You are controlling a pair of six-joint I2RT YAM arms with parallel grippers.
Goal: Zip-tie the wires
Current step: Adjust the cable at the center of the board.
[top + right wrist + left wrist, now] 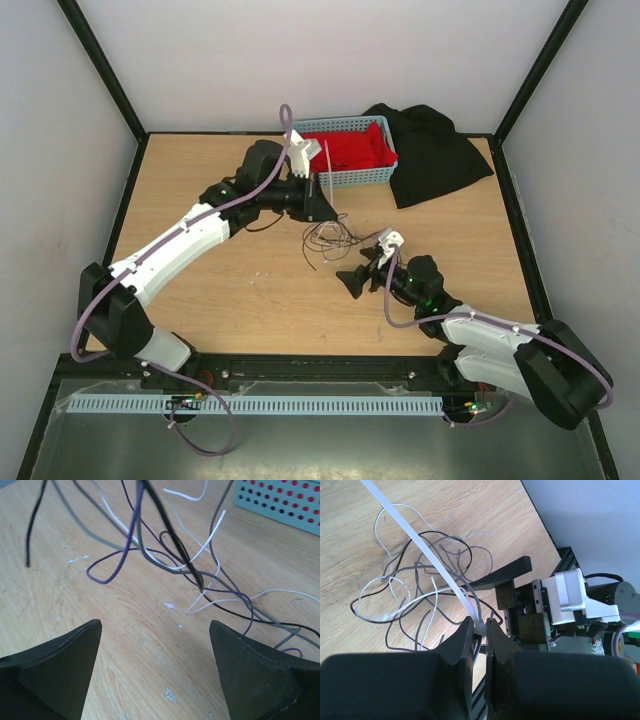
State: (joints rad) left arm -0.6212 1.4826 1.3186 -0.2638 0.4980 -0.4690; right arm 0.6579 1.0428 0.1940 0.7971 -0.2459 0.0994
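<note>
Loosely tangled, thin black, grey, white and purple wires [328,238] curl at mid woodgrain tabletop [250,290]. Left tool [479,629] pinches a flat white plastic zip tie [427,555]; right tool [155,630] gapes, grasping nothing.

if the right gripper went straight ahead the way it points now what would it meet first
Probably the wires: the loose tangle lies dead ahead of the right gripper, framed by its open jaws. How far off is hard to judge.
</note>
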